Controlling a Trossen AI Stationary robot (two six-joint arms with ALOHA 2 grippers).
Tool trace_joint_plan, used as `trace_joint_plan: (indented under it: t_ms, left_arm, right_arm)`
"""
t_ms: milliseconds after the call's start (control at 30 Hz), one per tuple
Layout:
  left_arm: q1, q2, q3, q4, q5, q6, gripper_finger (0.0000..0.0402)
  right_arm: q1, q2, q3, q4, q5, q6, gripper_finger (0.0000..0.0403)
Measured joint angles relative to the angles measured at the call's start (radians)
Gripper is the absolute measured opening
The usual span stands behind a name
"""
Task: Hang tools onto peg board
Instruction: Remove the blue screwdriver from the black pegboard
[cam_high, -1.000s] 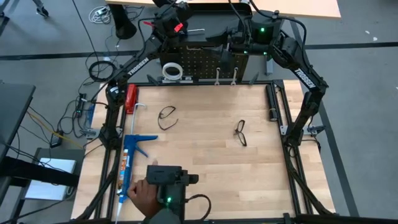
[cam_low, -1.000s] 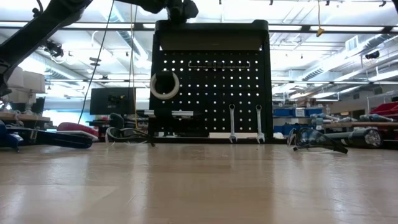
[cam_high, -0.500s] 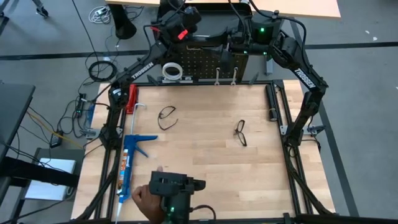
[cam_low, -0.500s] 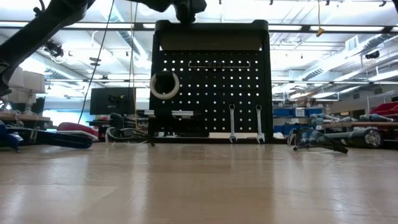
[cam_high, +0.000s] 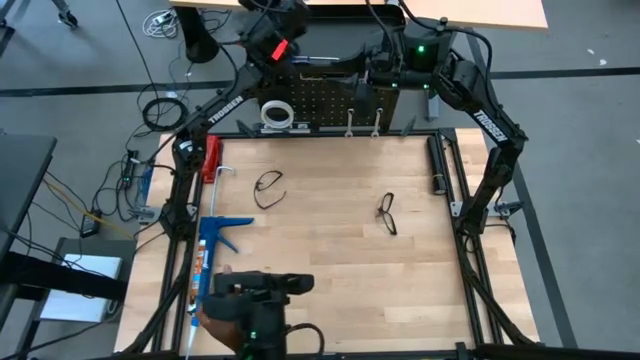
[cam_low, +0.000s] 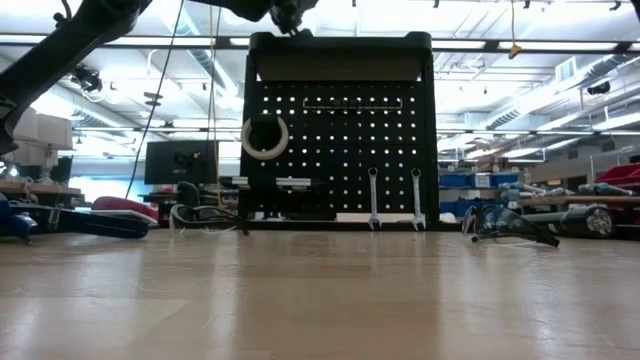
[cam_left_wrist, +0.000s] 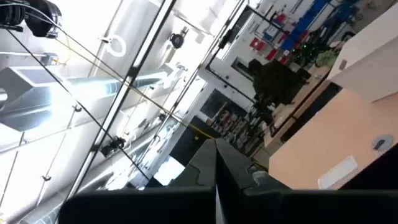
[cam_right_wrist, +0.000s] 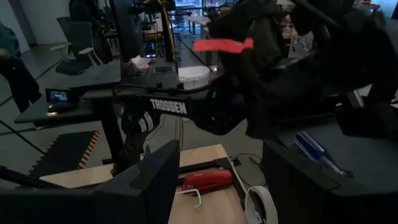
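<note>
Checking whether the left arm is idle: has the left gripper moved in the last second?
Yes. In the high view the left gripper, shut, swung right along the peg board top, then back left.

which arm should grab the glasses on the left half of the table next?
Probably left. Both hands are up over the peg board, but the left hand is shut and looks empty, and those glasses lie on its side.

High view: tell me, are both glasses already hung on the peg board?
No, both glasses lie on the table, apart from the peg board.
</note>
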Motion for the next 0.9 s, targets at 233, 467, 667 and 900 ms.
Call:
trace_joint_plan:
  t_ms: [233, 467, 667, 900]
  left_arm:
    - [-0.007, -0.037, 0.018, 0.031, -0.001, 0.001, 0.0]
    - [-0.024, -0.113, 0.018, -0.006, -0.003, -0.101, 0.0]
    - [-0.029, -0.225, 0.018, -0.357, 0.07, -0.516, 0.0]
    - [0.034, -0.325, 0.018, -0.809, 0.557, -1.071, 0.0]
  right_arm:
    - [0.0, 0.0, 0.0, -0.001, 0.0, 0.016, 0.023]
    - [-0.016, -0.031, 0.0, 0.034, 0.03, -0.006, 0.023]
    - [-0.046, -0.053, 0.001, 0.046, 0.035, -0.008, 0.023]
    - [-0.056, -0.046, 0.0, 0.007, 0.035, -0.01, 0.023]
